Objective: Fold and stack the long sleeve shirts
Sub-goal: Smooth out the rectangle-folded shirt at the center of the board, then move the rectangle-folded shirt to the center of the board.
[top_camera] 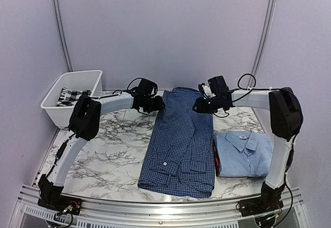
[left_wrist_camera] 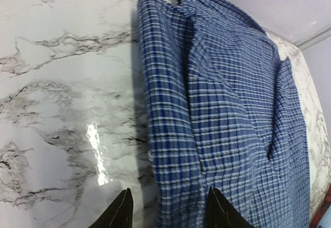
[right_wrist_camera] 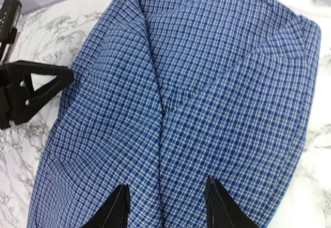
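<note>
At the far left of the table [top_camera: 114, 155] stands a white bin [top_camera: 51, 101], and a black-and-white patterned cloth [top_camera: 70, 96] lies inside it. What that cloth is cannot be told.

The left arm reaches from its base across the marbled top toward the middle. The left tool [top_camera: 159, 104] sits at the far left corner of the dark blue checked shirt [top_camera: 178, 145]. In the left wrist view its fingers [left_wrist_camera: 123, 211] are spread wide. One tip is over the bare table [left_wrist_camera: 62, 109] and the other over the cloth, so the shirt's [left_wrist_camera: 222, 109] left edge runs between them. Nothing is gripped between them. Whether the tips touch the cloth cannot be told.

The dark blue checked shirt lies flat in the centre. It forms a long panel running from the far side of the table to near the front edge, with its side parts folded inward to meet along a central seam.

The right tool [top_camera: 198, 106] is at the shirt's far right corner, facing the left tool across the cloth. In the right wrist view its fingers [right_wrist_camera: 220, 207] are also held wide above the checked fabric [right_wrist_camera: 217, 83], holding nothing, and the left tool [right_wrist_camera: 31, 91] shows at the shirt's opposite edge.

Further right, just beside the dark shirt and near the right arm's base, the light blue shirt [top_camera: 243, 153] lies folded into a neat rectangle. Its collar points away from the arms and shows a white neck label [top_camera: 242, 135]. A thin red strip [top_camera: 216, 162] shows along its left side.
</note>
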